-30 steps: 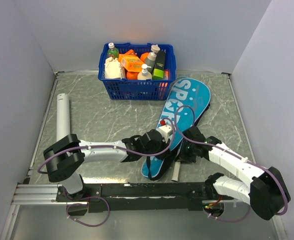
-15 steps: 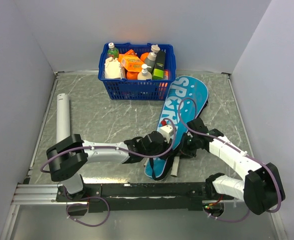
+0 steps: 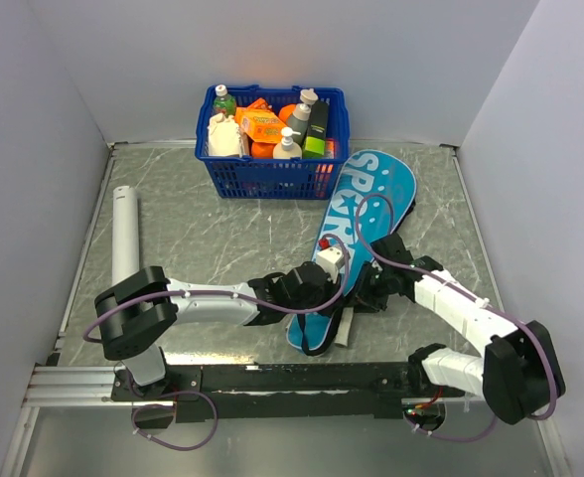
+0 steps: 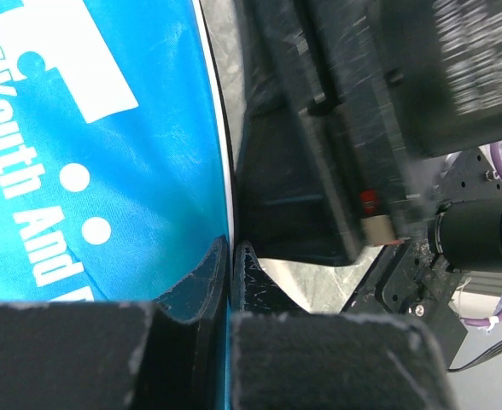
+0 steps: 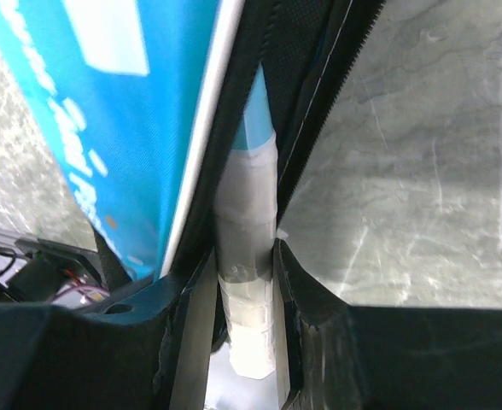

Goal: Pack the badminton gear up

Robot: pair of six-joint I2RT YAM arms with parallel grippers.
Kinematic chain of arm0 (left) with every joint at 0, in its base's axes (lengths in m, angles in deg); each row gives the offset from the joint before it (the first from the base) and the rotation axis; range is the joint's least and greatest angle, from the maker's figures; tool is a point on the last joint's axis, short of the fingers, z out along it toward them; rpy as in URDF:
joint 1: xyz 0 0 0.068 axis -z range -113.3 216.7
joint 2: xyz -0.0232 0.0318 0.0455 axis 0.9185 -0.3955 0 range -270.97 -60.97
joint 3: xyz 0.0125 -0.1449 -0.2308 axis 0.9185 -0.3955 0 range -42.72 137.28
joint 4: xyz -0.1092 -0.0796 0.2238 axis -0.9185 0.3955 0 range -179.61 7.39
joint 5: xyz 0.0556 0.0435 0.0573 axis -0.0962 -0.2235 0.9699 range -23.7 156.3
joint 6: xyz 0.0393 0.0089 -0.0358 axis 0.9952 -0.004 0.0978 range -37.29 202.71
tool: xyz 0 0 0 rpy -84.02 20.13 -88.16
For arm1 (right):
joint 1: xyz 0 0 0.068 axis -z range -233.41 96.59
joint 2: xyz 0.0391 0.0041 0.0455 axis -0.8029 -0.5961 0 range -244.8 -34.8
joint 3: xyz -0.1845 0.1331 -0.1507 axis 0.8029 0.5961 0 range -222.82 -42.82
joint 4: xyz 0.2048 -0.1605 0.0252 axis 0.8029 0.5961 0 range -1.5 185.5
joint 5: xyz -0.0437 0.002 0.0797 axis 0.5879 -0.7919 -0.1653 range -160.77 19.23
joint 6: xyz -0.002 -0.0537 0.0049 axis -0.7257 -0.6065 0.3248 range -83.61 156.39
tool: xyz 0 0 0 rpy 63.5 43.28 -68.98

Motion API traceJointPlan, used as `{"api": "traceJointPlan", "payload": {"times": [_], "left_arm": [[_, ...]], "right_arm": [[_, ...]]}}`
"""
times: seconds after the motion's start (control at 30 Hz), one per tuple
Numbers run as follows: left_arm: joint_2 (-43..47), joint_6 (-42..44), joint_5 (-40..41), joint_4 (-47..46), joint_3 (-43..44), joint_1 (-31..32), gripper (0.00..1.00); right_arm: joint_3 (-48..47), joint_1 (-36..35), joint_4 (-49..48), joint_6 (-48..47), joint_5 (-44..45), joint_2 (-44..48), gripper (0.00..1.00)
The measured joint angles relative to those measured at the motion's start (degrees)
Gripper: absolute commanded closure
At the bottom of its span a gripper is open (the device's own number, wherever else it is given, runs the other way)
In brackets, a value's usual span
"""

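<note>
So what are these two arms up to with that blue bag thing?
They are packing badminton gear. The left hand pinches the edge of the teal racket-shaped fabric case, while the right hand grips a white-wrapped racket handle that runs into the case's open side. A long white tube lies apart on the table, unpacked.

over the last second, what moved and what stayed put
The right arm swung in toward the teal case, carrying the right gripper, shut on a white racket handle, away from the bases. The case's near end slid slightly right with the left gripper pinching its edge. The white tube and blue basket stayed put.
</note>
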Motion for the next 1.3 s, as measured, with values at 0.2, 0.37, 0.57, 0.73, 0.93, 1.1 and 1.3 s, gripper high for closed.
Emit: {"api": "traceJointPlan", "payload": {"times": [0.2, 0.37, 0.57, 0.73, 0.93, 1.1, 1.3], "left_arm": [[0.2, -0.8, 0.9, -0.7, -0.7, 0.0, 0.99], [0.2, -0.9, 0.4, -0.3, -0.7, 0.0, 0.99], [0.2, -1.0, -1.2, 0.5, -0.7, 0.9, 0.99], [0.2, -1.4, -3.3, 0.5, -0.7, 1.4, 0.99], [-3.0, -2.5, -7.0, 0.5, 1.1, 2.2, 0.99], [-5.7, -3.7, -9.4, -0.1, 2.5, 2.3, 0.99], [-7.8, -4.3, -10.2, -0.8, 3.3, 2.5, 0.99]], "right_arm": [[1.2, -0.1, -3.2, 1.1, -0.6, -2.5, 0.61], [2.8, 0.2, -5.6, 1.9, 1.7, -1.0, 0.48], [4.4, 1.0, -4.7, 1.7, 8.5, 8.3, 0.42], [7.8, 1.1, -3.5, 1.9, 10.8, 16.9, 0.43], [11.1, 1.1, 0.5, 1.9, 12.4, 22.0, 0.49], [12.0, 1.1, 3.4, 1.7, 12.8, 24.7, 0.66], [14.1, 1.1, 5.8, 1.5, 12.5, 27.1, 0.69]]}}
